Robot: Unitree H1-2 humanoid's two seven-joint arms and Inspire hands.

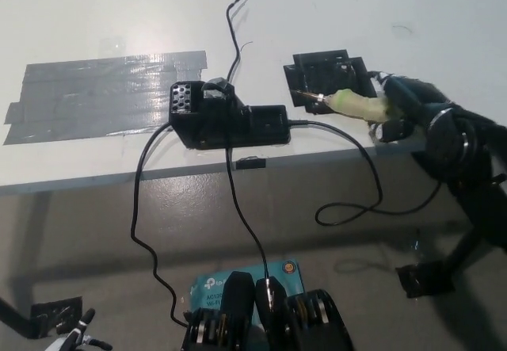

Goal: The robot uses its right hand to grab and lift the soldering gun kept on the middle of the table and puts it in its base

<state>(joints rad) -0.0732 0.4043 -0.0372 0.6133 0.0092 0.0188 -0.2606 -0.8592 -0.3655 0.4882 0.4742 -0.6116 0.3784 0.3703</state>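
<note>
Soldering gun (355, 104) lies on the bench (333, 10), the black right robot hand (404, 107) grasping its handle; lifting and seating it in the base (230, 120) remain.

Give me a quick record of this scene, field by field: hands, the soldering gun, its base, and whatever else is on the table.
right hand: fingers closed around the soldering gun's handle, at the table's right edge
soldering gun: pale green, tip pointing left
base: black, mid-table, cables attached
black tape patch: behind the gun's tip
grey tape: left part of table
left hand: barely visible at bottom left
</note>
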